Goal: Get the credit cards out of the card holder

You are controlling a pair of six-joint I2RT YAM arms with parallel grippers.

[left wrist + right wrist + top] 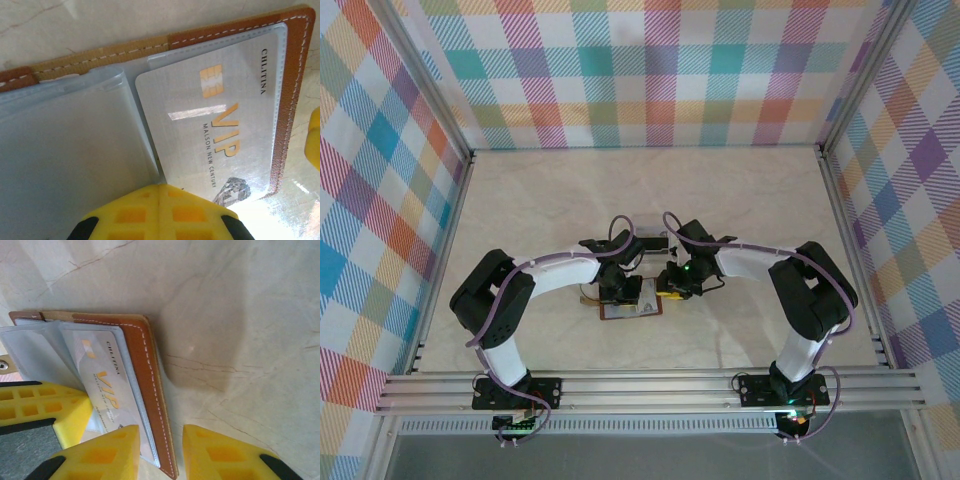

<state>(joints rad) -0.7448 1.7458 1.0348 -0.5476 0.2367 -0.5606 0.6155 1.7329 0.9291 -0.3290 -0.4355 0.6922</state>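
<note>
**Right claw** (pixel 161 434): jaws parted to a moderate gap, gripping nothing. They straddle the stitched outer border of the card holder (pixel 145 365), with one finger above the pocket side and the other above bare worktop (pixel 240 315). I judge this stance is meant to pinch or pin that border.

**Left claw** (pixel 159 192): pads meet at a seam, so it is closed. I cannot tell whether a leaf of plastic is caught between them. It sits on the inner face beside the spine, apparently to hold the holder spread flat.

**Location:** the holder lies open, face up, close to the worktop's near edge and about midway between its left and right edges.

**Contents:** one silver VIP card (pixel 210 115) sits in the clear pocket under my right claw, wholly inside the leather border. The clear sleeves (pixel 75 150) beside it look empty, though I am not certain.

**Edges and room:** the pocket looks sealed along the leather border and, in my judgement, opens toward the spine, where the card's rounded corner lies free. That exit path runs toward my left claw and is crowded. Beyond the outer border the worktop is bare.
</note>
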